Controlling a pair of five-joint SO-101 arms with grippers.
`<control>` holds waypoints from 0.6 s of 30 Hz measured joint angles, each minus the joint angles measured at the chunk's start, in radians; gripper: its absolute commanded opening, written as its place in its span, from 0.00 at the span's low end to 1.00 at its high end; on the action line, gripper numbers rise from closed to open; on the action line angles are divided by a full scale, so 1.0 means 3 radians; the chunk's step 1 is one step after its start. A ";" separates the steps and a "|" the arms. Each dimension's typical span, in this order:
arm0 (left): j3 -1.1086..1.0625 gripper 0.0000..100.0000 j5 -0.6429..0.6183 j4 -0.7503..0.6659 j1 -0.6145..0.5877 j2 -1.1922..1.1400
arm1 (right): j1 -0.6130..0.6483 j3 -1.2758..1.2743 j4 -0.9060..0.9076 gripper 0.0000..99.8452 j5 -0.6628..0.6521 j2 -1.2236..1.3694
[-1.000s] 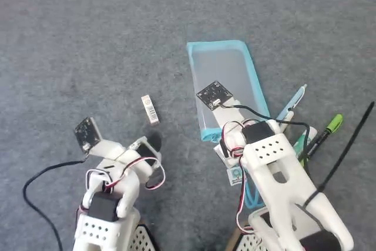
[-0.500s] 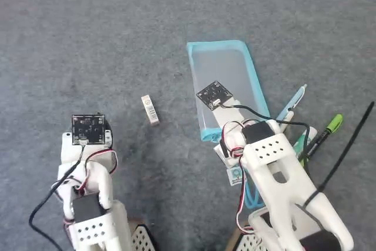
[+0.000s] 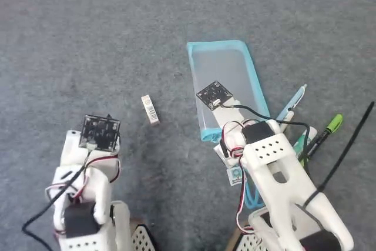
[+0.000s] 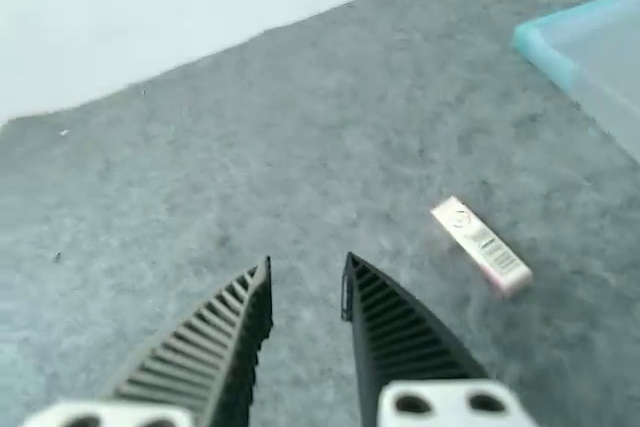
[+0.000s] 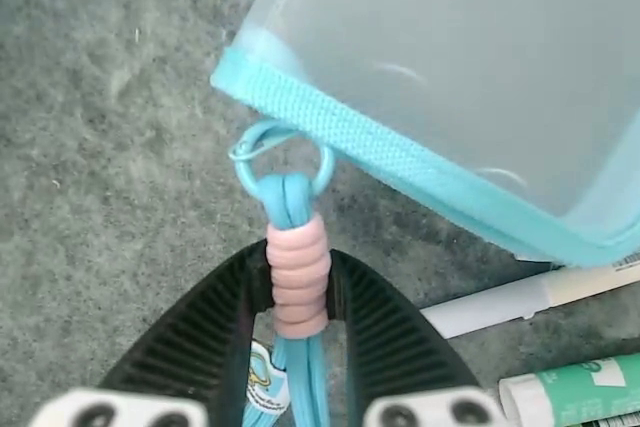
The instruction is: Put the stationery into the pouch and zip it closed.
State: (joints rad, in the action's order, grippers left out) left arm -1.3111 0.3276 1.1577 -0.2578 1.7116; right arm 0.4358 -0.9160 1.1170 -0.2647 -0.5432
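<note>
On the grey mat (image 3: 88, 45), your right gripper (image 5: 297, 272) pinches the pull cord (image 5: 297, 277) of the pouch (image 3: 226, 77), likely steadying it; your left gripper (image 4: 305, 282) hangs spread near the eraser (image 4: 482, 247)

Bright, diffuse light is falling evenly across the table (image 3: 88, 45); the pouch (image 5: 450, 67) is showing small pale glints.

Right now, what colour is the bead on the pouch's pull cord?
Pale pink; the bead shows best in the right wrist view.
</note>
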 measured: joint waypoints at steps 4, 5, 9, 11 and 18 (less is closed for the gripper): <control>0.0588 0.11 -0.0215 0.0026 0.0245 -0.0921 | 0.0000 0.0179 0.0148 0.01 0.0000 0.0000; 0.0772 0.11 -0.0292 0.0051 0.0322 -0.1222 | 0.0005 0.0281 0.0225 0.01 0.0000 0.0000; 0.1499 0.11 -0.0465 0.0276 0.0619 -0.2409 | 0.0010 0.0885 0.0588 0.01 -0.0005 0.0010; 0.1749 0.11 -0.0506 0.0373 0.0731 -0.2762 | 0.0010 0.1314 0.0798 0.01 -0.0010 0.0102; 0.1877 0.21 -0.0583 0.0445 0.0859 -0.2511 | 0.0041 0.2567 0.1202 0.01 -0.0066 0.0956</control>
State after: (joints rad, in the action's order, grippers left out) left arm -0.7480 0.1527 1.2912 0.0000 0.9582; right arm 0.4480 -0.1458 1.4776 -0.2846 -0.2562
